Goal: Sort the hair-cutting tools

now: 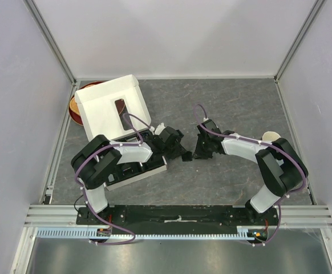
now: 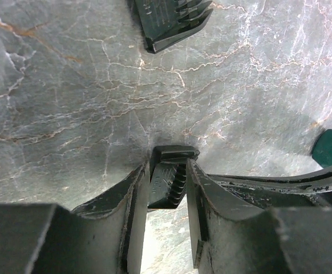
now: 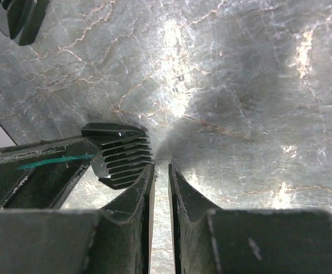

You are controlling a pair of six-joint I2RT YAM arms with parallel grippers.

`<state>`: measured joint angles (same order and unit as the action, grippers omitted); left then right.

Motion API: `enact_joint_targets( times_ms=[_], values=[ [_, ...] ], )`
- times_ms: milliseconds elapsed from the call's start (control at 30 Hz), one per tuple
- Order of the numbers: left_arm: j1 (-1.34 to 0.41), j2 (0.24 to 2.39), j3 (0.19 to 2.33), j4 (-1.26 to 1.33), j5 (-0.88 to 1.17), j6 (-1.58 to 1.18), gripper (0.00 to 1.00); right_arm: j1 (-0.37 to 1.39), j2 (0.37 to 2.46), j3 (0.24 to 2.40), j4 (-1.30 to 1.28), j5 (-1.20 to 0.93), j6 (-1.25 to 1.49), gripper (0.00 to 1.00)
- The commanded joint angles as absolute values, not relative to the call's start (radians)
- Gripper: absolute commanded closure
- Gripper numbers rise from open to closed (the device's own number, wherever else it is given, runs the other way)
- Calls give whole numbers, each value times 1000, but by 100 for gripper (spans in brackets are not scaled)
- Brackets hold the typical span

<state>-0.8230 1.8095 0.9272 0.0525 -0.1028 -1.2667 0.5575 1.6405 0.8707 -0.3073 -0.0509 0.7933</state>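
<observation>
My left gripper (image 2: 169, 166) is part open at a small black comb guard (image 2: 174, 178), just above the grey stone table top. In the top view it (image 1: 183, 153) is at mid-table, tip to tip with my right gripper (image 1: 201, 150). My right gripper (image 3: 161, 169) has its jaws nearly together with nothing between them. The guard (image 3: 123, 153) shows just left of the right fingers. A second comb guard (image 2: 174, 21) lies on the table beyond the left gripper. The clipper, brush and cord are out of view.
A white cardboard box (image 1: 110, 105) stands at the back left with a reddish bowl (image 1: 73, 109) behind it. A black tray (image 1: 138, 169) lies under my left arm. A pale cup (image 1: 271, 136) stands at the right.
</observation>
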Motion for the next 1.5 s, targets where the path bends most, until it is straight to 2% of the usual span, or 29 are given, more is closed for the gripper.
enact_joint_targets(
  times_ms=[0,500,933,1067,1200,1367,1467],
  values=[
    [-825,1805,897,72,-183,-1121,62,563,1603,850,-322,-38,816,78],
    [-824,1799,830,322,104,-945,60,563,1684,877,-295,-18,844,79],
    [-822,1724,795,368,169,-864,60,561,1729,902,-275,-6,862,79],
    [-824,1718,784,390,181,-854,65,561,1732,908,-273,-6,864,79],
    [-822,1721,779,400,183,-856,84,561,1729,916,-273,-8,864,79],
    [-821,1726,784,399,169,-876,85,561,1717,914,-273,-18,856,79],
    [-816,1729,790,400,163,-896,78,561,1706,908,-275,-31,861,79]
  ],
)
